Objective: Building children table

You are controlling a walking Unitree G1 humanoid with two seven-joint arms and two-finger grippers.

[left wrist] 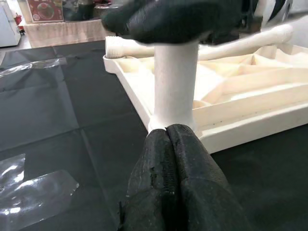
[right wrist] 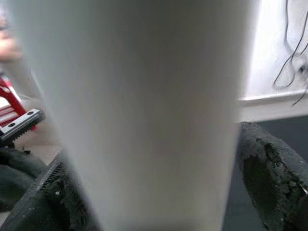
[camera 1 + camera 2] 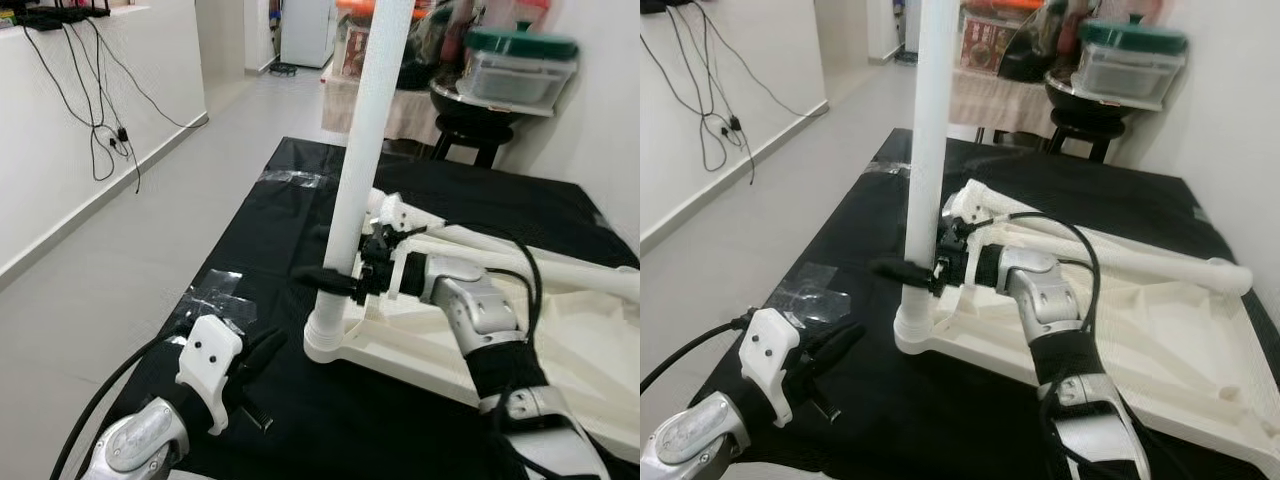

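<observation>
Tabletop (image 3: pixel 1160 330), cream plastic and turned underside up, lies on the black sheet (image 3: pixel 940 400) spread over the work table, toward that sheet's right edge, with its ribbed underside facing the ceiling. One white leg (image 3: pixel 360 150) stands upright in the socket at the tabletop's near left corner, and the right gripper (image 3: pixel 345 283) is clamped on it low down, one black finger on each side of the tube, as the right wrist view confirms. Two more legs lie flat across the far side of the tabletop, not yet fitted; so three legs can be counted, one tabletop, and no more legs can be made out. The left gripper (image 1: pixel 171 144) hovers just above the black sheet near the tabletop's left edge, its fingers pressed together on nothing, pointing at the base of the standing leg. The main risk, as I judge it, is the leg going in crooked: a sideways pull from a grip this low could tilt the long tube and jam or strip the socket, or lift the light tabletop's corner off the sheet since nothing holds it down. Letting go before the leg is fully seated could let it topple onto the loose legs.
</observation>
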